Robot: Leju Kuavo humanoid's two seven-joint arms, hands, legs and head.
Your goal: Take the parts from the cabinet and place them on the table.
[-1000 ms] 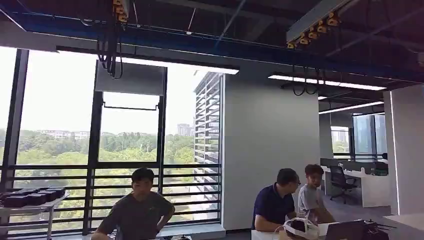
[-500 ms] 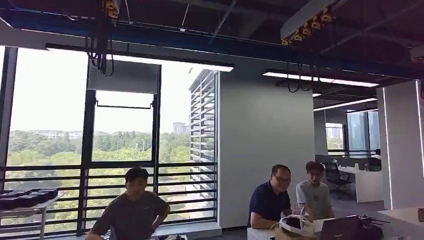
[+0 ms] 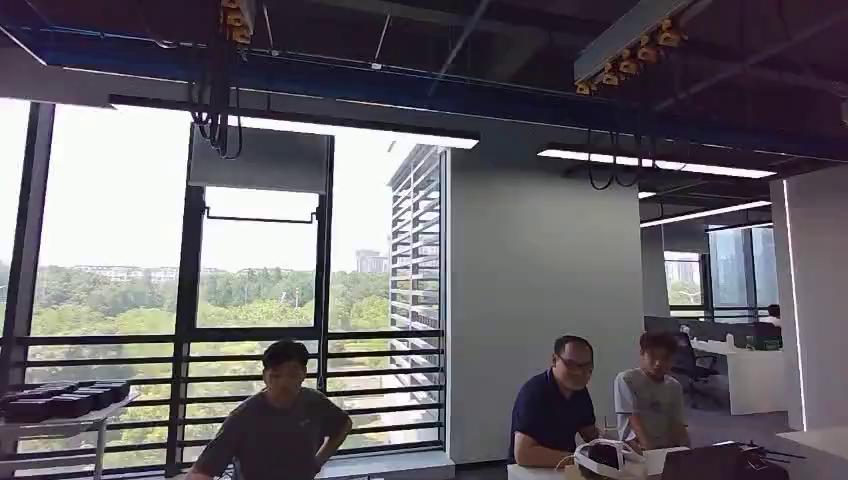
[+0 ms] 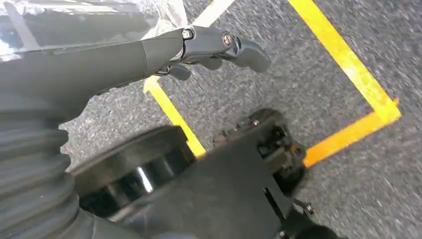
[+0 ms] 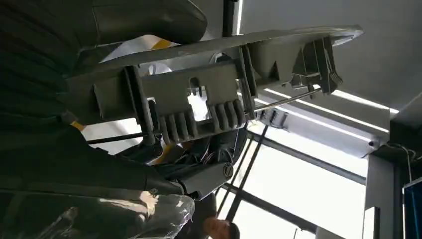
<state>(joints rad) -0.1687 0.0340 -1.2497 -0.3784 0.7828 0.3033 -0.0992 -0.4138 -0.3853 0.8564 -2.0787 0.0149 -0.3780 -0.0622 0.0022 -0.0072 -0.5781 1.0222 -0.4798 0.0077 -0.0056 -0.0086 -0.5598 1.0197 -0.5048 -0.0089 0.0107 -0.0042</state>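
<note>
A long grey moulded plastic part [image 5: 199, 94], with ribs, clips and a thin metal rod along it, sits in my right hand [image 5: 114, 169]. The thick thumb [image 5: 149, 20] lies on one side of it and the darker fingers [image 5: 199, 179] on the other. Crinkled clear film [image 5: 164, 214] shows beside the fingers. My left hand [image 4: 209, 47] hangs over the floor with its fingers stretched out and nothing in it. In the head view, dark parts [image 3: 65, 403] lie on a white rack at the far left.
Yellow tape lines [image 4: 348, 74] mark the grey carpet below my left hand. One person [image 3: 280, 420] stands by the window railing. Two more people [image 3: 560, 410] sit at a table [image 3: 650, 465] with a laptop and a headset. A white pillar [image 3: 540, 300] stands behind them.
The whole head picture swayed left and then back, so the camera moved. The seated person furthest right has shifted a little to the right.
</note>
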